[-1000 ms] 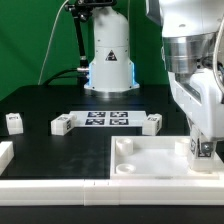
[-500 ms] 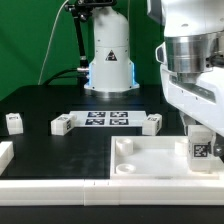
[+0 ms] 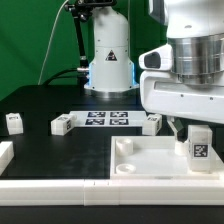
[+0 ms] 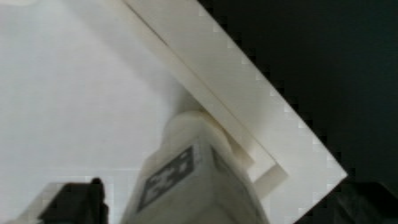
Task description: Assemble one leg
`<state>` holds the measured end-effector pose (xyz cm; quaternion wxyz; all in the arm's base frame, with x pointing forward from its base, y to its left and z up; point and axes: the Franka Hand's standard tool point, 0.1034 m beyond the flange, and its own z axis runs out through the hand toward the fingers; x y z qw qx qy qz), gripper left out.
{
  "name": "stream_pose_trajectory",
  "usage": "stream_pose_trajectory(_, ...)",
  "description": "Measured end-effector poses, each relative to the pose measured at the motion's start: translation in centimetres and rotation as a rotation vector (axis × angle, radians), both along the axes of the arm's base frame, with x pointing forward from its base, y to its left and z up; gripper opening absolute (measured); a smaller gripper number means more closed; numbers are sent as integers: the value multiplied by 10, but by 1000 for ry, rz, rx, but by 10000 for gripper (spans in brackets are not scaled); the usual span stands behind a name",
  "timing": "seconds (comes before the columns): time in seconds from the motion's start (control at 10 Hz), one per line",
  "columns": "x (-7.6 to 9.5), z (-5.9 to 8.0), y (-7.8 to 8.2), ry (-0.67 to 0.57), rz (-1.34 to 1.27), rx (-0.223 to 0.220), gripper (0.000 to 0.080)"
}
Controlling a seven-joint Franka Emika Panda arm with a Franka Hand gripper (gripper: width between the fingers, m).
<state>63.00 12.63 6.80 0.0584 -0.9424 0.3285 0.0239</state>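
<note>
Wrist has swung round since a second ago, and the leg point(image 3: 199, 146) turned with it, tag now facing out. It stands upright in the tray's point(image 3: 150, 160) near corner. Likely the screw-in step. The gripper is open, not clamping it; grip the leg before your next twist.

1. The marker board point(image 3: 107, 120) lies on the surface point(image 3: 60, 100).
2. The first spare leg point(image 3: 64, 125) lies just beside the marker board, on the exterior view's left. The second spare leg point(image 3: 14, 122) lies farther that way, well apart.
3. The third spare leg point(image 3: 153, 122) sits just beside the marker board's other end.
4. The tray-like piece point(image 3: 150, 165) lies before the marker board, toward the exterior view's right.
5. The leg point(image 3: 199, 148) stands upright in that piece, near its right side.
6. The robot base point(image 3: 108, 60) stands behind the marker board.
</note>
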Motion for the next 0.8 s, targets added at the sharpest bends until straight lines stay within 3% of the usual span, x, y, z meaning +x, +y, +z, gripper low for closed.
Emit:
stream_pose_trajectory(0.2, 1, 1, 0, -24, 198, -6, 649)
stream_pose_trajectory(0.4, 3, 4, 2, -51, 434, -54, 649)
stream_pose_trajectory(0.7, 3, 2, -4, -65, 560, -54, 649)
stream_pose_trajectory(0.8, 3, 2, -4, -64, 560, -54, 517)
